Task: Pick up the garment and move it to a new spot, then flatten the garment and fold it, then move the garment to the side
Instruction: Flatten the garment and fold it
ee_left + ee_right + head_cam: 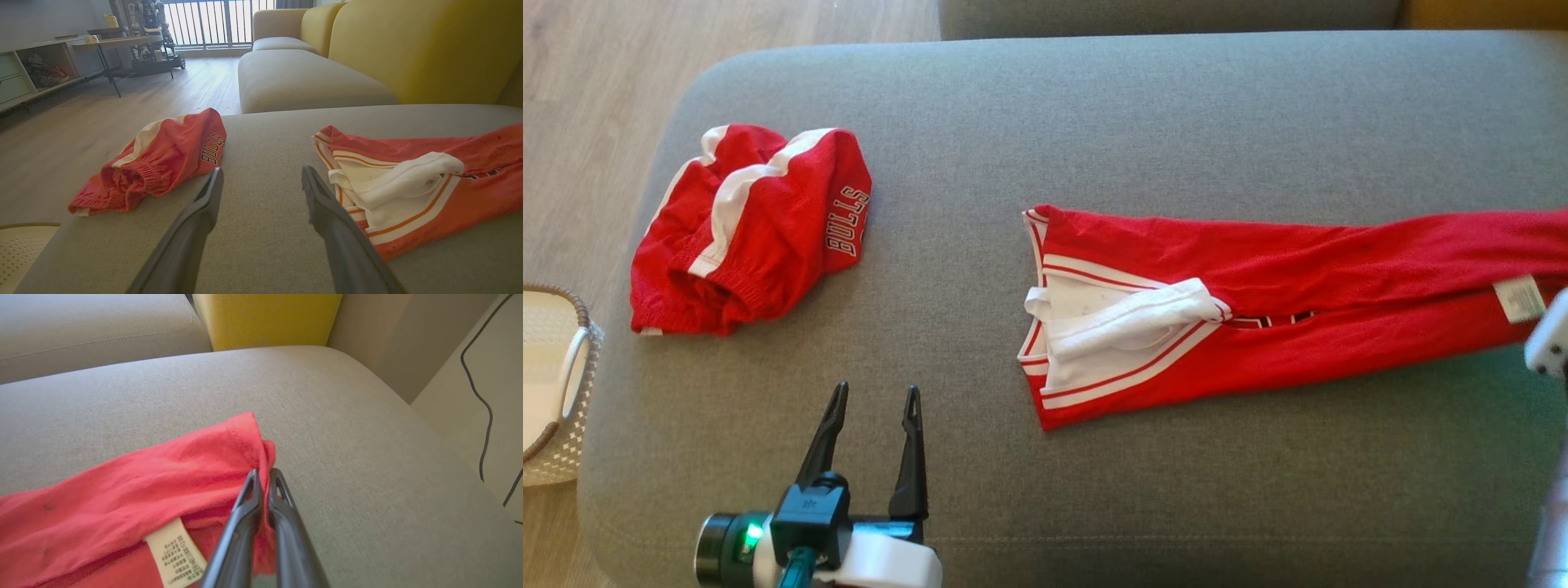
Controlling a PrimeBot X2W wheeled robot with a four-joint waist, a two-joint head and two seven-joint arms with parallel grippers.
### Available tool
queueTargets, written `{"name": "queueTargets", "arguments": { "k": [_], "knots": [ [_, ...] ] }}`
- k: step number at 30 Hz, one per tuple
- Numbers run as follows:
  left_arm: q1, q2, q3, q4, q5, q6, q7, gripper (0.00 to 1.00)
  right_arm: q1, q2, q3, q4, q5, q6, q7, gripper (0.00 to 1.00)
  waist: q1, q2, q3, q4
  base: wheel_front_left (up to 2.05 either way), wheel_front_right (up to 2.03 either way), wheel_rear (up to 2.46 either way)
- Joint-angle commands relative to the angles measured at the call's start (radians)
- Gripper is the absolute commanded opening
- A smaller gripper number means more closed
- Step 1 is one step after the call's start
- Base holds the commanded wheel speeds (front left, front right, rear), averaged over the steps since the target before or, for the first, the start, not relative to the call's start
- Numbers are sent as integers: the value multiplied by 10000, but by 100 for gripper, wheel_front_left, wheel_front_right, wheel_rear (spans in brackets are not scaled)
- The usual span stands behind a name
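Observation:
The garment point(1298, 269) is a red jersey with white and red trim, stretched out long across the right half of the grey cushion point(1094, 122). Its trimmed white end point(408, 183) points toward the middle. In the right wrist view my right gripper point(264, 472) is shut on the garment's point(143, 477) red hem corner, beside a white care label point(175, 551). A pale part of the right arm point(1550, 335) shows at the head view's right edge. My left gripper point(876, 392) stands open over bare cushion near the front edge, left of the trimmed end, holding nothing point(262, 171).
Crumpled red shorts point(752, 229) with a white stripe and "BULLS" lettering lie at the cushion's back left. A woven white basket point(556, 384) sits on the wood floor at the left. A yellow sofa back point(408, 49) and more cushions lie beyond.

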Motion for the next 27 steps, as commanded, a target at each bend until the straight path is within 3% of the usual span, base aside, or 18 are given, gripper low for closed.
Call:
{"name": "queueTargets", "arguments": {
  "k": [1,9,19,27],
  "knots": [
    [-329,-71,397,-271,78,-50,-122,100,-625,-28,413,-465,8,-6,10,0,0,0,-8,6,0,0,0],
    [-232,-249,464,29,176,-356,-122,100,-417,411,3085,-1698,1484,-6,693,0,0,0,-358,355,0,0,0],
    [-49,-370,561,177,282,-612,-122,100,1104,462,6304,-3851,4942,-6,1833,0,0,0,-621,983,0,0,0],
    [-136,-469,461,342,382,-868,-122,100,1670,464,8375,-2985,6484,-6,984,0,0,0,-595,1349,0,0,0]
  ]
}}
